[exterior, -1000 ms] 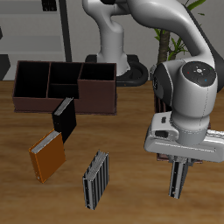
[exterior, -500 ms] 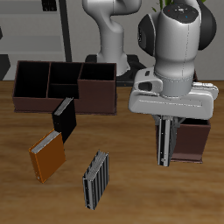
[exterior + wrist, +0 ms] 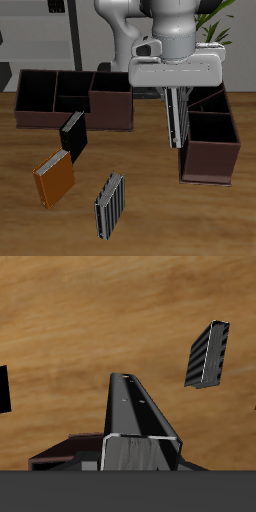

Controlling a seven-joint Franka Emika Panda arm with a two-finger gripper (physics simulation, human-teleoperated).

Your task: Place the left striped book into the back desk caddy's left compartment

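Nearest us on the bench (image 3: 140,215), the broader striped book (image 3: 109,205) stands apart, with open wood between it and the end-on caddy (image 3: 210,148). Our end effector (image 3: 176,112) clamps the left striped book (image 3: 178,118), hanging upright beside that caddy, its top hidden. Farther back, the back desk caddy (image 3: 74,98) shows its left compartment (image 3: 110,97) open.
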